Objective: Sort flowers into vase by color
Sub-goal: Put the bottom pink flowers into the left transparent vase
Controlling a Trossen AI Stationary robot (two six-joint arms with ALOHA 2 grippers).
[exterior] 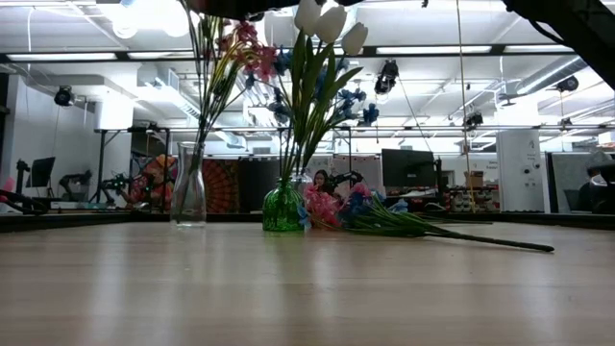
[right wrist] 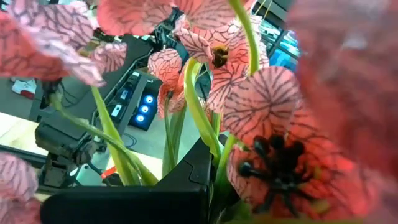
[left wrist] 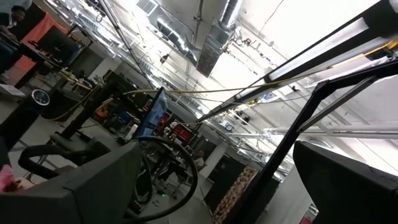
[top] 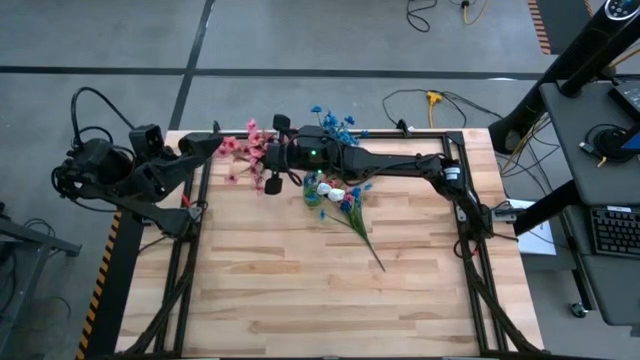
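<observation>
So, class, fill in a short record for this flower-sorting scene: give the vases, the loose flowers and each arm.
clear vase: holds pink flowers
green vase: holds white flowers
loose flowers: pink and blue, lying on the table beside the green vase
right gripper: reaching across to the pink flowers, jaws shut on a pink stem
left gripper: at the table's far left corner, jaws open, holding nothing

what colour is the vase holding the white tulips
Green glass vase, clearest in the low view; the white tulips rise from it.
</observation>
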